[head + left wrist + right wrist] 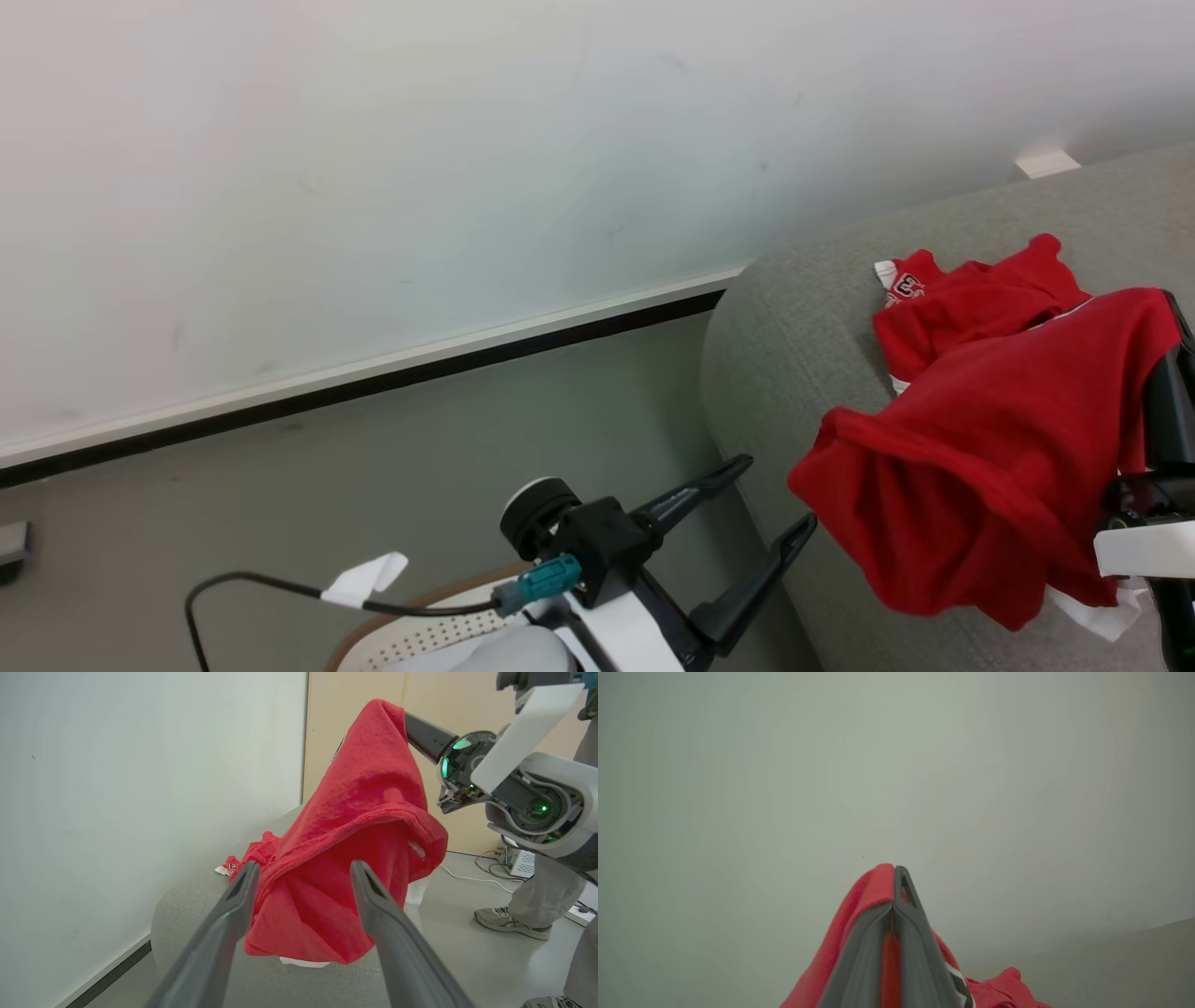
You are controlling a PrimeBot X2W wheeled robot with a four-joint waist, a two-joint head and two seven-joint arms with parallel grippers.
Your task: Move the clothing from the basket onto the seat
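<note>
My right gripper (894,877) is shut on a red garment (980,448), which hangs from it as a tall drape over the light-grey seat (794,317); the lower folds and a white hem rest on the cushion. A second red garment (971,299) with white trim lies crumpled on the seat behind it. In the left wrist view the held garment (364,835) rises straight ahead of my left gripper (303,865), which is open with nothing between its fingers and a little short of the cloth. The basket's (420,637) perforated cream wall and tan rim peek in under my left wrist.
A white wall with a dark baseboard (373,378) runs behind the grey floor. A person's legs (537,891) and shoe (509,919) stand right of the seat, near cables (476,877) on the floor. A black cable with a white tag (364,579) loops off my left wrist.
</note>
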